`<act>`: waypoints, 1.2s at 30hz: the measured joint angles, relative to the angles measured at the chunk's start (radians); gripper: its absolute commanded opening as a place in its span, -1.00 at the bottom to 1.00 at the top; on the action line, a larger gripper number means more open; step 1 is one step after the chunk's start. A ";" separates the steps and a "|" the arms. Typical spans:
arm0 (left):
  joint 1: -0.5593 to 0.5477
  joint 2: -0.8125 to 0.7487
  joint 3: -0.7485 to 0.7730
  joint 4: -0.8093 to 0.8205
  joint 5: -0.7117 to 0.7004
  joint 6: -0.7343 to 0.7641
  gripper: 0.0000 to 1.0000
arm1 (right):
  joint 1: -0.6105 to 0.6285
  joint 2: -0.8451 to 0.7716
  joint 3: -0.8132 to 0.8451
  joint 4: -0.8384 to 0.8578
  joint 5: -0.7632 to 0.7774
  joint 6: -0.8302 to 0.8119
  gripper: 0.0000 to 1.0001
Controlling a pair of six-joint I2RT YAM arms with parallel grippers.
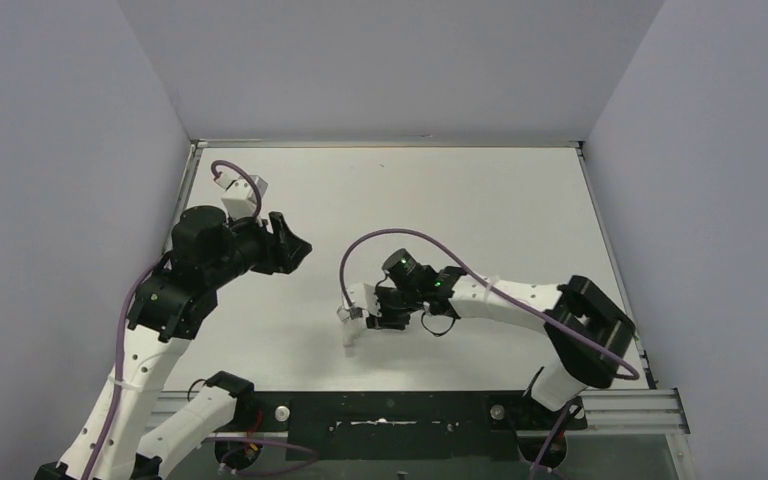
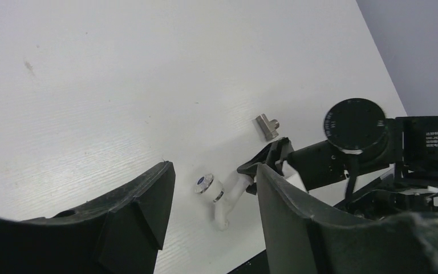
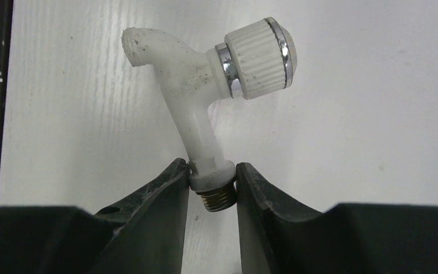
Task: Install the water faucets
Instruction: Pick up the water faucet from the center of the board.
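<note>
The right fingers (image 3: 159,217) pinch the one white tap (image 3: 202,114); one metal fitting (image 2: 267,126) lies on the table (image 2: 120,85); left fingers (image 2: 142,205) spread, empty. Motor label (image 2: 433,140) illegible.

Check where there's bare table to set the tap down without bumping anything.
Free: the far half of the table to the right of the left arm, up to its back edge, and the strip between the left fingers and the right fingers. Crowded: around the right fingers, which pinch the tap, with the fitting lying close by.
</note>
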 measured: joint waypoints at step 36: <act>-0.019 0.145 -0.058 0.607 0.594 -0.210 0.49 | 0.047 -0.723 -0.215 0.529 0.530 0.195 -1.00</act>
